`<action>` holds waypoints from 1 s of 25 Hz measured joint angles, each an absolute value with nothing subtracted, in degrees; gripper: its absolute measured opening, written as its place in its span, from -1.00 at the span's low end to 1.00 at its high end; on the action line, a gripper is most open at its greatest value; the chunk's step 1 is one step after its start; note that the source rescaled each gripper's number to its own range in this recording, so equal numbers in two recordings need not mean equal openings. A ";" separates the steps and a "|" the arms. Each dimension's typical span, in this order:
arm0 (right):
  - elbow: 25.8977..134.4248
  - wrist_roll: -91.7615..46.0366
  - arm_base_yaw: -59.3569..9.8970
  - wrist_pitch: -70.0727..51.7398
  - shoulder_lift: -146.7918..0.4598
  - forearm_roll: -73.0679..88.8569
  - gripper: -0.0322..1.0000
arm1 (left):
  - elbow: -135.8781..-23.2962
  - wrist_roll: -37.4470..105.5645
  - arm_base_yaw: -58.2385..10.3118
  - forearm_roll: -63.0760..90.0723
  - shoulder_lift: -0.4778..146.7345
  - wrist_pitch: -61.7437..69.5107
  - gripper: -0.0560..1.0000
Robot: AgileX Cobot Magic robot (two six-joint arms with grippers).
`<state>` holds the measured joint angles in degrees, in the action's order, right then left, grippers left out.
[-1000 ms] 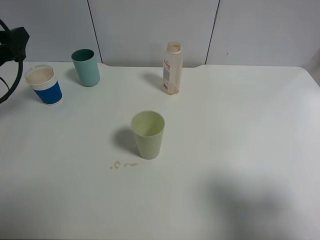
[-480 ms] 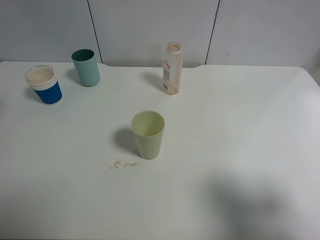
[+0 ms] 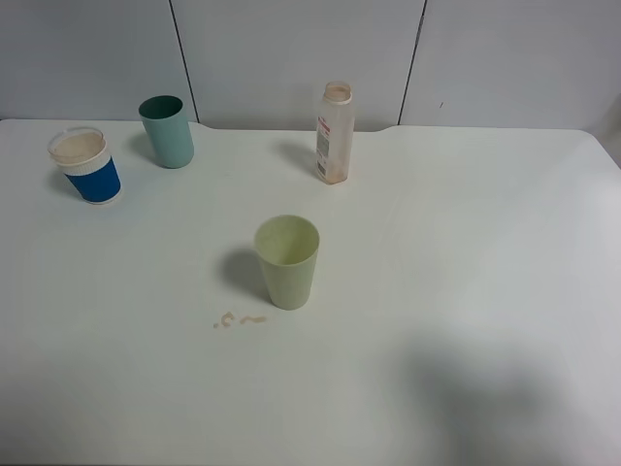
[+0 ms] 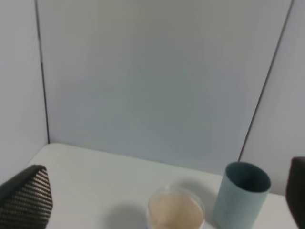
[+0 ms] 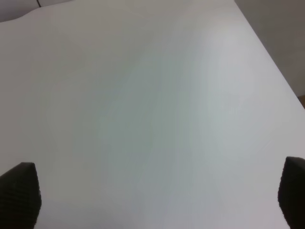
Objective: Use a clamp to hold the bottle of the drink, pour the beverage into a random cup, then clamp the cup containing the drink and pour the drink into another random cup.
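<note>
A white surface [image 3: 466,252] meets grey wall panels. Both arms are cut off: only fingers [image 4: 26,198] of the left and fingers [image 5: 19,191] of the right show, spread wide, empty. The bottle [image 3: 334,133] stands at the back, its label unreadable; the blue cup [image 3: 87,165] holds brown drink beside the teal tumbler [image 3: 167,130].

A broad white surface [image 3: 466,291] meets a pale grey panelled wall [image 3: 291,49] split by dark vertical seams; soft shadow darkens the near right.
</note>
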<state>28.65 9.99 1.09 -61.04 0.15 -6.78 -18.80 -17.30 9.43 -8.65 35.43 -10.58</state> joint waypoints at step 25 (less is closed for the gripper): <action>28.65 9.99 1.09 -61.04 0.15 -6.78 1.00 | -31.96 -9.29 9.43 -7.99 9.69 48.53 0.99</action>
<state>28.65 9.99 1.09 -61.04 0.15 -6.78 -31.96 -9.29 9.43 -7.99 9.69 48.53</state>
